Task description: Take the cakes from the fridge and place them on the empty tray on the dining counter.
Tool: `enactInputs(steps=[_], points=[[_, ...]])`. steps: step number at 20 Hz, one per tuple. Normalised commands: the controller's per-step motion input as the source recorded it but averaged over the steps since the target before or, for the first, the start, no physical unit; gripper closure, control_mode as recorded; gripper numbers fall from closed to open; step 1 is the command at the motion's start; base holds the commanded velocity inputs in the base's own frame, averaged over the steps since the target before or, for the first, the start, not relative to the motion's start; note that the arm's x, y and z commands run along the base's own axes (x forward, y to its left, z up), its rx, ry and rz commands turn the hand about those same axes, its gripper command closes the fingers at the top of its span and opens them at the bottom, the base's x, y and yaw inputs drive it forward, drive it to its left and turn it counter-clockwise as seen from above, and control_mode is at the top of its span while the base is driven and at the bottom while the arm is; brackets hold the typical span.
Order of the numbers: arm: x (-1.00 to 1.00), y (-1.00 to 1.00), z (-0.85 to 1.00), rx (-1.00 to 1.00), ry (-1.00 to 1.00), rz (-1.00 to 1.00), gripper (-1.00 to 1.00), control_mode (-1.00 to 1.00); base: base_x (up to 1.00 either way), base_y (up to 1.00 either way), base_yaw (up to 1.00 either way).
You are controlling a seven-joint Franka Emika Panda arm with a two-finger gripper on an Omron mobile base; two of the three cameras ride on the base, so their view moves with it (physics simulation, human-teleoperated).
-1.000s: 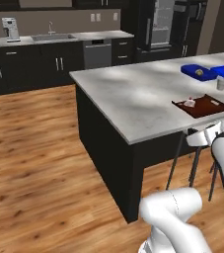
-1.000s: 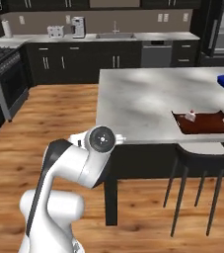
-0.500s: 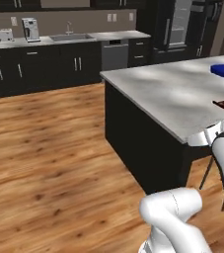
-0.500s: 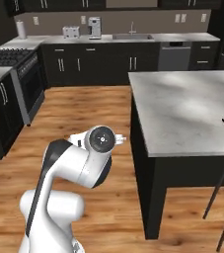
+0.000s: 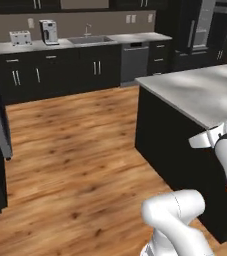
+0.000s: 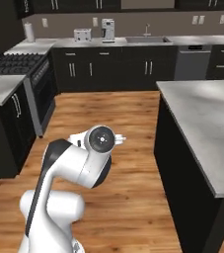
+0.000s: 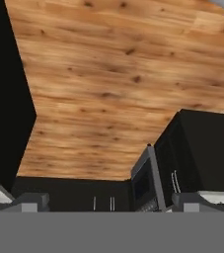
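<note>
Fridge (image 5: 201, 27) stands upright, long handles vertical; gripper (image 7: 108, 201) apparently open, holding nothing.

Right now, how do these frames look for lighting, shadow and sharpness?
Left base view: soft blotchy shadows mottle the dining counter, and the fridge is dark, with a pale interior showing beside its door. Right base view: evenly lit, slightly soft, with dim patches on the counter top. Hand view: rolled, wooden floor overhead, cabinets nearly black, little detail.
</note>
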Motion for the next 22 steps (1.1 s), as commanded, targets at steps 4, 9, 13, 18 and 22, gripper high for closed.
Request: enactInputs(steps=[4, 9, 13, 18, 22], points=[[0.0, 0.0, 0.0, 0.0, 0.0, 0.0, -1.0, 1.0, 1.0, 0.95, -0.06], [0.0, 0.0, 0.0, 0.0, 0.0, 0.0, -1.0, 1.0, 1.0, 0.64, -0.07], [0.0, 0.0, 0.0, 0.0, 0.0, 0.0, -1.0, 1.0, 1.0, 0.15, -0.09], [0.0, 0.0, 0.0, 0.0, 0.0, 0.0, -1.0, 1.0, 1.0, 0.06, -0.09], [0.0, 0.0, 0.0, 0.0, 0.0, 0.0, -1.0, 1.0, 1.0, 0.04, -0.14]])
